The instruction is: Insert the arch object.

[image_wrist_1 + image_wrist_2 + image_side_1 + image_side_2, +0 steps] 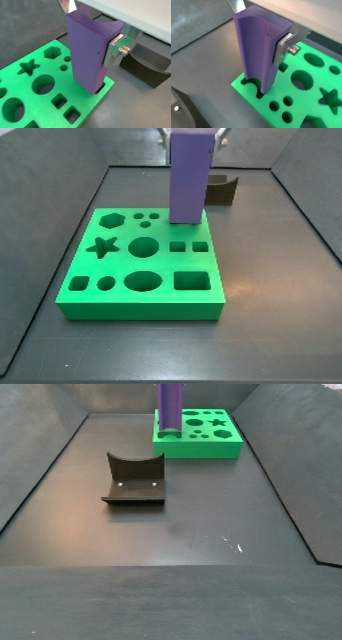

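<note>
While the purple block stands upright at the board's edge, the scene reads as follows.

Arch object [85, 52]: a tall, smooth purple prism, upright, its lower end at the rim of the green board; also seen in the wrist view [256, 50] and in both side views [190, 176] [171, 406].

Lower end: in a wrist view it sits at an arch-shaped hole near the board's corner, and dark gaps show on either side of it; how deep it has gone cannot be told.

Pincer [100, 45]: closed on the upper part of the arch object, silver finger plate [283, 46] pressed flat against the block's side, with a bolt showing on it. In a side view only a little of the pincer [195, 133] shows at the top of the picture, above the block.

Green board [140, 303]: a flat slab lying on the desk [267, 308], pierced with cut-outs: star, hexagon, circles, squares, ovals. The arch object stands at the board's edge nearest the fixture.

Fixture [134, 481]: a dark bracket with a curved top on a base plate, standing on the desk well apart from the green board [201, 446] in that side view; in a wrist view it [143, 67] lies just beyond the board's corner.

Desk: dark grey, walled on its sides.
</note>
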